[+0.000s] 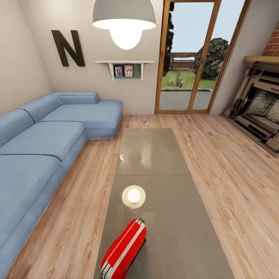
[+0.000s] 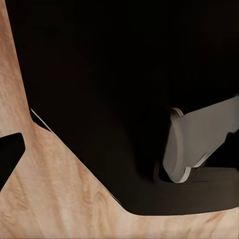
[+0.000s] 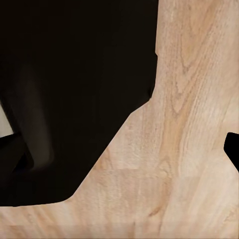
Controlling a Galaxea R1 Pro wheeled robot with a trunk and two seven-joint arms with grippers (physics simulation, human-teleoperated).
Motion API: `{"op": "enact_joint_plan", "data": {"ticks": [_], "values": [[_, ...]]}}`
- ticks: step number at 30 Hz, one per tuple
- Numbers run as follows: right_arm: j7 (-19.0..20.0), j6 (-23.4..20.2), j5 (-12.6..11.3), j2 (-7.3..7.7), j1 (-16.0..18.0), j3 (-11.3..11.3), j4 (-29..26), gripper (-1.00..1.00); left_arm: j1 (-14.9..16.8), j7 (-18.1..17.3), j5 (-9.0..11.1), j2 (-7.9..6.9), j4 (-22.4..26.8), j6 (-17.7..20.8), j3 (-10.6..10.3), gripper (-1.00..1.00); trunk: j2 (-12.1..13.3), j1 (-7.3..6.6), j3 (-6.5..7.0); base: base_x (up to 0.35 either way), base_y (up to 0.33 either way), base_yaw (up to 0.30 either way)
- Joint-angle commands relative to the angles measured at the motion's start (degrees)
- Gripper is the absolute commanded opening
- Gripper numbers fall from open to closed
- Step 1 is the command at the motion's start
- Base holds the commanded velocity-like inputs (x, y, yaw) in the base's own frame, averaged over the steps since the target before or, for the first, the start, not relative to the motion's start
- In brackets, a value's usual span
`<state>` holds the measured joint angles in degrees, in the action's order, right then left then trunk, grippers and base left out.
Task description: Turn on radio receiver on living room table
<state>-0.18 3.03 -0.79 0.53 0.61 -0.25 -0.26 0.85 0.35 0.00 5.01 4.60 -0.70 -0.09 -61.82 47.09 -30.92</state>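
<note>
The radio receiver (image 1: 124, 248), a bright red rounded box with a white-grey side band, rests on the near end of the table (image 1: 166, 166), cut off by the head view's lower edge. Its dial is hidden from here. The long low table has a glossy grey-brown top and runs away from me down the middle of the living room. In each wrist view a dark robot body hangs over the light plank floor (image 2: 55, 199) (image 3: 189, 124). One dark tip (image 2: 10, 154) (image 3: 233, 149) pokes in at each picture's edge, and the jaws' spacing is not readable.
A blue sectional sofa (image 1: 42, 147) lines the left side. The brick fireplace (image 1: 257, 112) stands at the right, and a glass door (image 1: 193, 58) at the far wall. A grey pendant lamp (image 1: 124, 19) hangs over the table. Plank floor strips run along both table sides.
</note>
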Motion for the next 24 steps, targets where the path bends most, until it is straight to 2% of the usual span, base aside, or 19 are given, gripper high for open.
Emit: {"op": "enact_joint_plan", "data": {"ticks": [1, 24], "values": [[0.0, 0.0, 0.0, 0.00, 0.0, 0.0, 0.0, 1.00, 0.0, 0.0, 0.0, 0.00, 0.0, 0.0, 0.0, 1.00, 0.0, 0.00, -0.06, 0.000, 0.000, 0.000], [0.0, 0.0, 0.1, 0.00, 0.0, 0.1, 0.0, 1.00, 0.0, 0.0, 0.0, -0.08, 0.0, 0.0, 0.0, 1.00, 0.0, 0.00, -0.63, 0.000, 0.000, 0.000]]}}
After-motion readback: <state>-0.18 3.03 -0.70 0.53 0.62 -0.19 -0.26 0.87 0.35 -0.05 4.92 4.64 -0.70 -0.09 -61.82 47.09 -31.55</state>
